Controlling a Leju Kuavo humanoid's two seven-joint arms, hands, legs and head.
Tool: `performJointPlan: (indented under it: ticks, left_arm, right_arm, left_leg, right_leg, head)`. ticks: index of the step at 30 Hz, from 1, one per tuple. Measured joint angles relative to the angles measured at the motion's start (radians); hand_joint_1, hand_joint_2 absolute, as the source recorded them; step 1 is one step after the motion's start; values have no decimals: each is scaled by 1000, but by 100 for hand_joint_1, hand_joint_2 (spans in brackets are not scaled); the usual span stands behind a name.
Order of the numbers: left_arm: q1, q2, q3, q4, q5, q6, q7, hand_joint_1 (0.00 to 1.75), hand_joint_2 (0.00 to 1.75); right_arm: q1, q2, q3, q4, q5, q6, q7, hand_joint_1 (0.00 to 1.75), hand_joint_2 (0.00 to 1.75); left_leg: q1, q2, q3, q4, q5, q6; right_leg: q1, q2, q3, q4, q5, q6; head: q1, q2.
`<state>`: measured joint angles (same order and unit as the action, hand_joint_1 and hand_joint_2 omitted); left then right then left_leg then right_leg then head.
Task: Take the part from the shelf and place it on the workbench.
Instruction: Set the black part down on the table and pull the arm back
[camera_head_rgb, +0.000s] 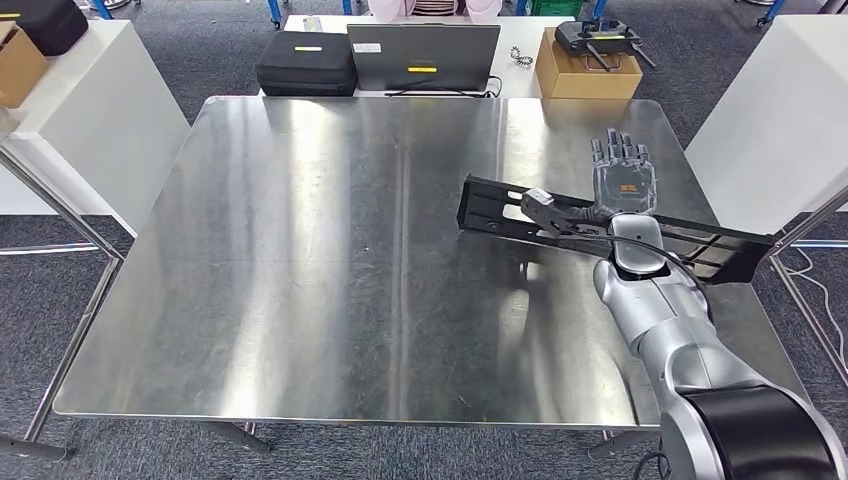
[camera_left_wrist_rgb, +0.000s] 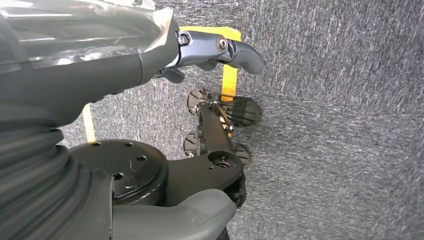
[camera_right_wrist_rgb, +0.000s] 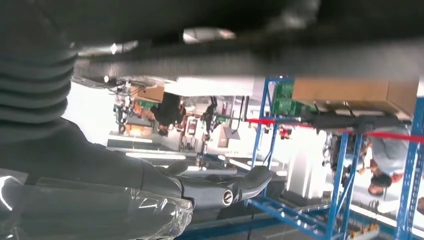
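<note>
One long black part (camera_head_rgb: 600, 228) lies across the right hand (camera_head_rgb: 622, 180), over the bench (camera_head_rgb: 300, 250) near its right edge; fingers spread beyond it, thumb underneath. Balanced so loosely, it could tip and clatter down, or slide off that edge.

We're in a workshop or lab hall here: a bare steel surface (camera_head_rgb: 300, 250) on grey carpet, white benches alongside, a laptop (camera_head_rgb: 423, 58) and black case (camera_head_rgb: 306, 62) behind, and blue industrial shelving (camera_right_wrist_rgb: 340, 195) with cardboard boxes across the floor.
</note>
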<state>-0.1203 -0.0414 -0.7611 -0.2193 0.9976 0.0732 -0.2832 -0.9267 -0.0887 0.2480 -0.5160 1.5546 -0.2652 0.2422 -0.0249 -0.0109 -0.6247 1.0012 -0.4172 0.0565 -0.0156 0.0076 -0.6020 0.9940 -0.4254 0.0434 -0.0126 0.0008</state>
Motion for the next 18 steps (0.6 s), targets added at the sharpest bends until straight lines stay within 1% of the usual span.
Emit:
performJointPlan:
  ticks: [3, 7, 10, 13, 18]
  left_arm:
    - [0, 1, -8, 0, -9, -3, 4, 0, 175]
    - [0, 3, -11, 0, -20, -10, 10, 0, 175]
    - [0, 4, -13, 0, -29, -12, 16, 0, 175]
    - [0, 5, -14, 0, -39, -15, 19, 0, 175]
    - [0, 6, -17, 0, -55, -23, 21, 0, 175]
  right_arm:
    - [2, -4, -26, -20, -22, 68, -16, 0, 0]
    - [2, -6, -67, -64, -71, 219, -32, 0, 0]
    - [4, -10, -84, -119, -89, 307, -31, 0, 0]
    - [6, -22, -98, -182, -99, 361, -26, 0, 0]
    - [12, -52, -109, -264, -96, 407, -25, 0, 0]
  left_leg:
    - [0, 0, 0, 0, 0, 0]
    - [-1, 0, -1, 0, 0, 0]
    - [-1, 0, 0, 0, 0, 0]
    - [-1, -1, 0, 0, 0, 0]
    - [-1, -1, -1, 0, 0, 0]
  right_leg:
    - [0, 0, 0, 0, 0, 0]
    - [0, 0, 0, 0, 0, 0]
    - [0, 0, 0, 0, 0, 0]
    - [0, 0, 0, 0, 0, 0]
    - [0, 0, 0, 0, 0, 0]
  head:
    - [0, 0]
    - [0, 0]
    - [0, 0]
    - [0, 0]
    - [0, 0]
